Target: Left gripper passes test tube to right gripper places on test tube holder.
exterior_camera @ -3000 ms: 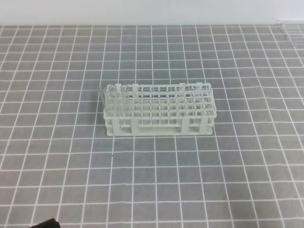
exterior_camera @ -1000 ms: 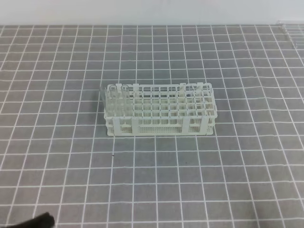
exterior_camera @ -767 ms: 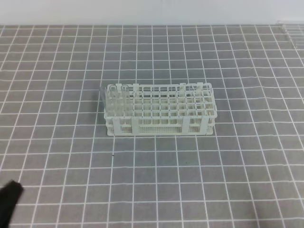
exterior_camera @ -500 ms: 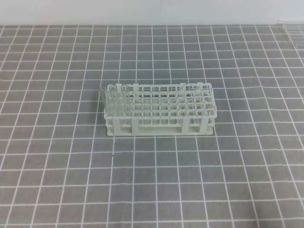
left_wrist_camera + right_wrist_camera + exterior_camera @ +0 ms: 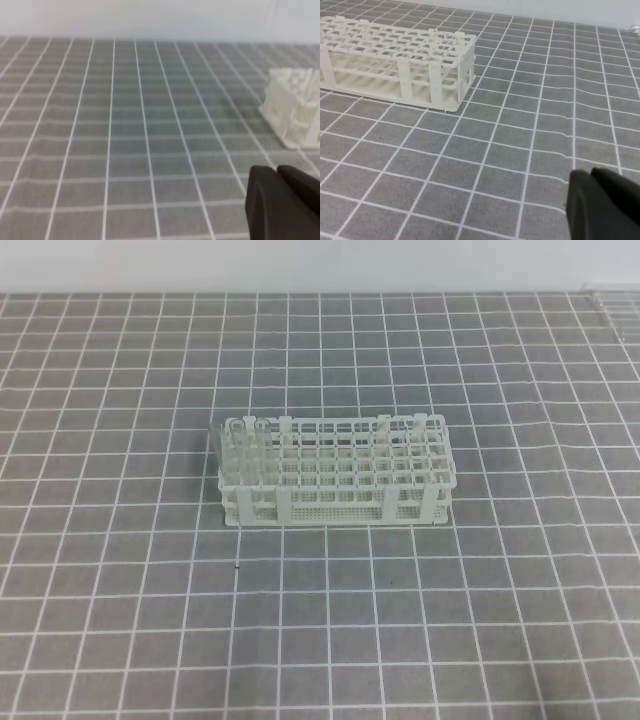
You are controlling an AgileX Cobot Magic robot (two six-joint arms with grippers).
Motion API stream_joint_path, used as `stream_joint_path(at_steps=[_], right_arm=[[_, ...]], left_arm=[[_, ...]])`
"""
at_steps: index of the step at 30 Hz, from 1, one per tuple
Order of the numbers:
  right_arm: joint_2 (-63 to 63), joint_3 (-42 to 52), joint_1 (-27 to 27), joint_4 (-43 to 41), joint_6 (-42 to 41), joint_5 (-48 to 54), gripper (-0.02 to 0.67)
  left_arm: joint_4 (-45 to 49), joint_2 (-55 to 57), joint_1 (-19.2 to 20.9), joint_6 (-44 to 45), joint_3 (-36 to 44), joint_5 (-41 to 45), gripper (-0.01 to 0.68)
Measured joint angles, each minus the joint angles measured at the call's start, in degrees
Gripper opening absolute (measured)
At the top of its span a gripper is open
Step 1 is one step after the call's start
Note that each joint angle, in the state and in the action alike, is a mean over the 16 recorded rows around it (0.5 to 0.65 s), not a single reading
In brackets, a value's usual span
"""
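While the white test tube holder [image 5: 337, 472] sat mid-mat on the grey grid mat [image 5: 120, 620], clear tubes [image 5: 240, 445] stood at its left end. Left gripper [image 5: 280, 197] & right gripper [image 5: 597, 200] were both shut tight, holding nothing, touching nothing, near the mat.

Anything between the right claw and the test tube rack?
Nothing: in the right wrist view only bare gridded mat separates the right claw from the rack.

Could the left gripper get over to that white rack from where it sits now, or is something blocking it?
Probably yes. Only bare gridded mat lies between the left gripper, fingers shut, and the test tube holder. Whether the arm stretches that far can't be told.
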Motion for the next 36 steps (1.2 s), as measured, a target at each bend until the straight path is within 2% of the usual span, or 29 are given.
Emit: stream_joint_path(at_steps=[12,36], right_arm=[[0.0,0.0,0.0,0.04,0.0,0.0,-0.013],[0.0,0.0,0.0,0.1,0.0,0.0,-0.013]], left_arm=[[1.32,0.12,0.0,1.98,-0.03,5.63,-0.002],[2.11,0.12,0.0,1.83,-0.03,5.98,-0.002]])
